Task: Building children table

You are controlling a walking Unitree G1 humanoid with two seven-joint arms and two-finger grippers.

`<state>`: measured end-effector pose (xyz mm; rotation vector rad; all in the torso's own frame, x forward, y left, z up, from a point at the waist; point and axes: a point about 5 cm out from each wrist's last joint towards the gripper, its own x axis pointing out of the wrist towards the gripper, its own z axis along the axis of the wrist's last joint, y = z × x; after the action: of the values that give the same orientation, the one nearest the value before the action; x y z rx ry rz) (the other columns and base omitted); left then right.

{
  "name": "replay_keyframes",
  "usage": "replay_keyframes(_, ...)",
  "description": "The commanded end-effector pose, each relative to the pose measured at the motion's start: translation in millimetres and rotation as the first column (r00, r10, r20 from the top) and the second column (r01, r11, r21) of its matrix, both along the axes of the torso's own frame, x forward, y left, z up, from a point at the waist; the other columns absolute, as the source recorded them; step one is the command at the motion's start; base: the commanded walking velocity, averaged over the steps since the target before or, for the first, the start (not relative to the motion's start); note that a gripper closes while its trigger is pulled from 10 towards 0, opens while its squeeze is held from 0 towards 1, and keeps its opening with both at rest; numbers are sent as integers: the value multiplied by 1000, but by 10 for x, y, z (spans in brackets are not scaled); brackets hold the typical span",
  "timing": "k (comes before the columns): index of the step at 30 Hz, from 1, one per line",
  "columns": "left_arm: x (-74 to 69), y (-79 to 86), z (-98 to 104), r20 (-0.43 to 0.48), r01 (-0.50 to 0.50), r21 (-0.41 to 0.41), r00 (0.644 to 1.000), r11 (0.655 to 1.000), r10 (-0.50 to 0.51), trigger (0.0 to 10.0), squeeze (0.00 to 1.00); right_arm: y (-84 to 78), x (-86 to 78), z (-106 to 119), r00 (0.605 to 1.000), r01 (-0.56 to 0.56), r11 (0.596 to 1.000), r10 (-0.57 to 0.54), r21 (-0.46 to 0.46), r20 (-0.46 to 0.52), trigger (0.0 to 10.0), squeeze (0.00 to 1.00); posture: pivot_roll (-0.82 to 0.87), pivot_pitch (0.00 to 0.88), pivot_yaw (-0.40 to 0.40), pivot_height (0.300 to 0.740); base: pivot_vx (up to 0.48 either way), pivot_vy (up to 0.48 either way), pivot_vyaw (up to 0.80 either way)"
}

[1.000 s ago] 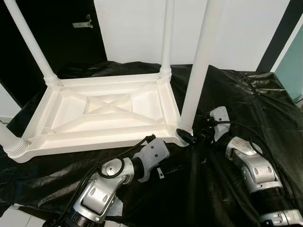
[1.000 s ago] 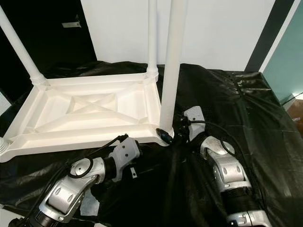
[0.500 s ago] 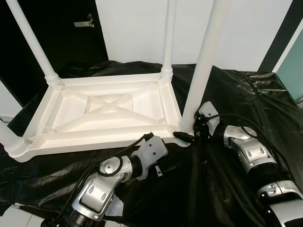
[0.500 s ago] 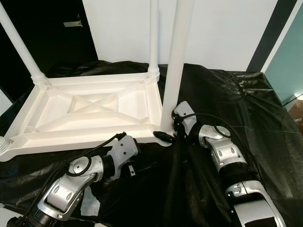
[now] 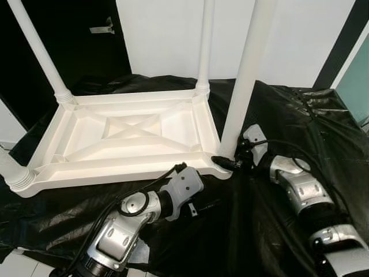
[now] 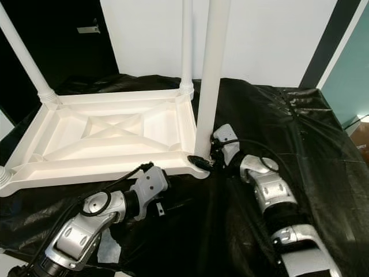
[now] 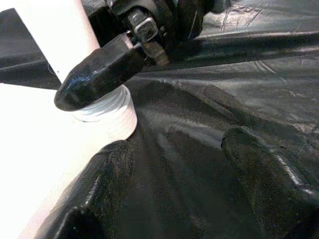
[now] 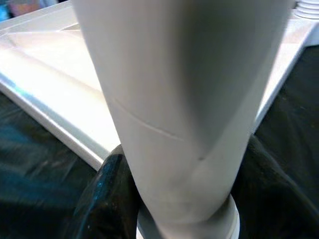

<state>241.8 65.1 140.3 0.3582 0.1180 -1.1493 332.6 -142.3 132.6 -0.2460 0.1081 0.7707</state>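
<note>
Nearest you, the left pincer [image 5: 214, 203] hovers open above the black sheet [image 5: 288, 115], just short of the upturned white children's table [image 5: 124, 138]. Beside it your right pincer [image 5: 226, 163] grips the near right leg [image 5: 245, 75] at its threaded base. Four legs stand up. Open sheet lies to the right; the white wall [image 5: 173, 34] closes off the far side.

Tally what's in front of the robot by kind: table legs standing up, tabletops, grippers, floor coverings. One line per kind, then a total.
White table legs standing in the corners: 4 (nearest the right gripper)
Upturned white tabletop: 1
Grippers: 2, the left gripper open above the sheet, the right gripper around that leg's base
Black plastic sheet: 1
Total: 8
</note>
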Motion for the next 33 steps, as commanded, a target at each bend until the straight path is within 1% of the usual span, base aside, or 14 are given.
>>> replay_keyframes(1,-24,-2,0,-3,-11,-8,1000,1000,11,10000,0,-50,-44,-201,993,91,995,-94,-46,-76,10000,0,-13,0,-17,740,0,0,0)
replay_keyframes(2,-24,-2,0,-3,-11,-8,1000,1000,11,10000,0,-50,-44,-201,993,91,995,-94,-46,-76,10000,0,-13,0,-17,740,0,0,0)
replay_keyframes(3,-35,-2,-4,-7,-11,-9,1000,1000,11,10000,0,-4,-77,-231,984,156,987,-158,-31,-82,10000,0,-16,0,-14,740,0,0,0)
replay_keyframes(5,-35,-2,-4,-7,-11,-9,1000,1000,11,10000,0,-4,-77,-231,984,156,987,-158,-31,-82,10000,0,-16,0,-14,740,0,0,0)
replay_keyframes(8,-51,0,-9,-13,-9,-11,1000,1000,9,10000,0,90,-146,-278,957,276,961,-275,-7,-92,10000,0,-21,0,-13,740,0,0,0)
replay_keyframes(9,-51,0,-9,-13,-9,-11,1000,1000,9,10000,0,90,-146,-278,957,276,961,-275,-7,-92,10000,0,-21,0,-13,740,0,0,0)
replay_keyframes(12,-62,6,-19,-20,-3,-10,1000,1000,3,10000,0,203,-251,-338,872,482,876,-477,22,-113,10000,0,-31,0,-8,740,0,0,0)
replay_keyframes(14,-62,6,-19,-20,-3,-10,1000,1000,3,10000,0,203,-251,-338,872,482,876,-477,22,-113,10000,0,-31,0,-8,740,0,0,0)
replay_keyframes(16,-64,2,-24,-22,1,-9,1000,1000,-1,10000,0,215,-295,-355,820,568,823,-562,26,-113,10000,0,-33,0,-9,740,0,0,0)
replay_keyframes(17,-64,2,-24,-22,1,-9,1000,1000,-1,10000,0,215,-295,-355,820,568,823,-562,26,-113,10000,0,-33,0,-9,740,0,0,0)
replay_keyframes(18,-62,-6,-28,-22,2,-9,1000,1000,-2,10000,0,209,-324,-360,773,630,776,-624,23,-111,10000,0,-33,0,-10,740,0,0,0)
replay_keyframes(19,-62,-6,-28,-22,2,-9,1000,1000,-2,10000,0,209,-324,-360,773,630,776,-624,23,-111,10000,0,-33,0,-10,740,0,0,0)
replay_keyframes(22,-59,-47,-28,-25,5,-17,1000,1000,-5,10000,0,192,-349,-309,702,710,702,-700,53,-129,10000,0,-38,0,-12,740,0,0,0)
replay_keyframes(33,-53,-34,-22,-24,2,-13,1000,1000,-2,10000,0,254,-373,-244,701,712,699,-704,61,-114,10000,0,-34,0,-13,740,0,0,0)
